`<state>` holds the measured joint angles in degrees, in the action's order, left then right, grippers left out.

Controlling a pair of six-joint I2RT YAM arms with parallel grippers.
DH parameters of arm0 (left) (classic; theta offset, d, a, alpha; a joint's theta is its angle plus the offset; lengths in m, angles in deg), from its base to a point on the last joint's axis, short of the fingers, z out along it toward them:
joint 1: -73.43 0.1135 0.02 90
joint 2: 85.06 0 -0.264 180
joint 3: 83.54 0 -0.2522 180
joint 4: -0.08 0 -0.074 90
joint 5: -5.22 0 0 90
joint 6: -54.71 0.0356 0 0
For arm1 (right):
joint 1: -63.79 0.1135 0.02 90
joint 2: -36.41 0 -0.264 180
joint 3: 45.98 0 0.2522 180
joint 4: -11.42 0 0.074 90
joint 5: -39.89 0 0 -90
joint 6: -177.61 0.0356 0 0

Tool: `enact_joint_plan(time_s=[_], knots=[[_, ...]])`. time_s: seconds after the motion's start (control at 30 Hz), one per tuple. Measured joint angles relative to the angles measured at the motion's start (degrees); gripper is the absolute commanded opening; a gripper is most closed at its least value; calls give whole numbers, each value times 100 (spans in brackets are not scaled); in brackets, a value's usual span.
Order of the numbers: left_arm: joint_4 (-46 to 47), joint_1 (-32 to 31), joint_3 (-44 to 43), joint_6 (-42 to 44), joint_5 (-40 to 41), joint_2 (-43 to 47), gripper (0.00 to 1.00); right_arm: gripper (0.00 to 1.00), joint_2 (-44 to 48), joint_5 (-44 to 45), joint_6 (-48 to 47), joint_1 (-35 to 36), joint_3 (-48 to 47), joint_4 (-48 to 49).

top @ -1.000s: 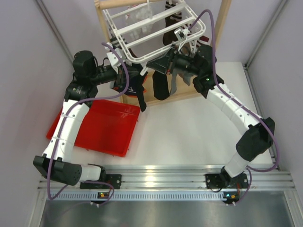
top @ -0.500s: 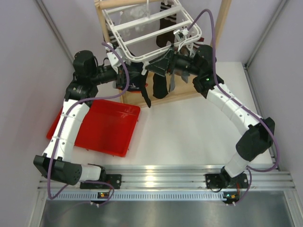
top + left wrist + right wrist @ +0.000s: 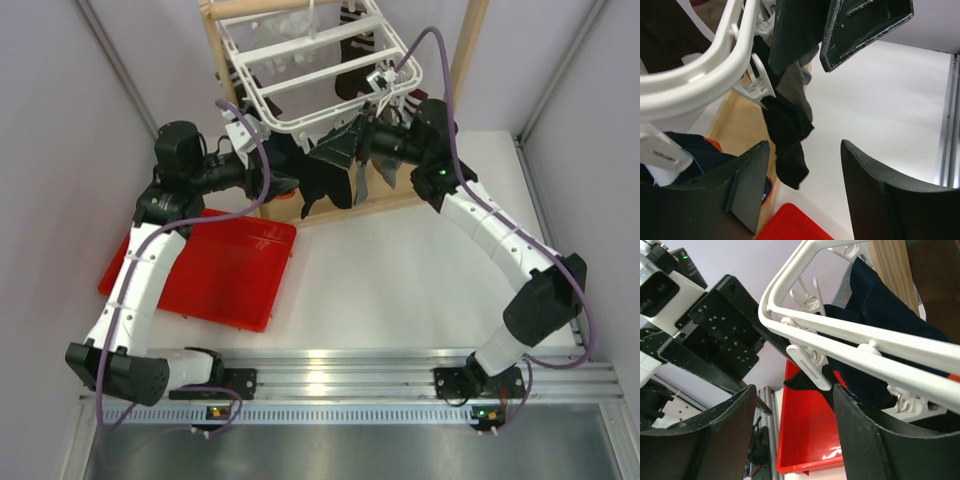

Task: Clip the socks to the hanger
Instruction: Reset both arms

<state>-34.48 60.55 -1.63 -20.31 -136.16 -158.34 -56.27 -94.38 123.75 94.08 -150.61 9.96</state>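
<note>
The white hanger hangs tilted from the wooden frame. A black sock dangles from a white clip at the hanger's near edge, and a grey sock hangs just behind it. My left gripper is open, and its fingers stand apart on either side of the black sock's lower end without touching it. My right gripper is open too. In the right wrist view its jaws stand wide just below the clip, which pinches the sock's edge.
A red tray lies on the table at the left, under my left arm. The wooden frame has a base board on the table. Navy fabric with orange trim hangs off the hanger beside the clip.
Both grippers were shut at the hanger's near edge and have now opened. The black sock hangs from the clip by itself, and the hanger has swung slightly back.
</note>
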Motion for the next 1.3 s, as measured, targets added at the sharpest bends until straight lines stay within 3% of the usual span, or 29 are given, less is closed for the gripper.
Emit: enact_joint_plan(time_s=[0.1, 0.13, 0.17, 0.4, 0.67, 0.93, 1.13, 1.3], knots=[[-280, 0, 170, -15, 72, 260, 69, 72, 223, 98, -234, -9, 214, -216], [-367, 0, 249, -20, 114, 358, 79, 78, 341, 138, -358, -9, 297, -280], [-457, 0, 337, -22, 146, 476, 98, 80, 452, 179, -459, -9, 376, -319], [-1239, 0, 603, -262, 831, 1045, 98, 100, 1480, 289, -1178, -20, 1104, -745], [-2273, 20, 623, -758, 2218, 1036, 98, 100, 2922, 507, -1784, -20, 2636, -1550], [-3093, 461, 737, -1193, 2745, 929, 98, 100, 4535, 1561, -2308, -83, 3589, -2603], [-3370, 741, 1005, -1340, 3451, 1137, 98, 100, 5265, 2485, -2371, -938, 3910, -3285], [-3440, 977, 1241, -1362, 4098, 1593, 98, 100, 5799, 2758, -2461, -1587, 3993, -3718]])
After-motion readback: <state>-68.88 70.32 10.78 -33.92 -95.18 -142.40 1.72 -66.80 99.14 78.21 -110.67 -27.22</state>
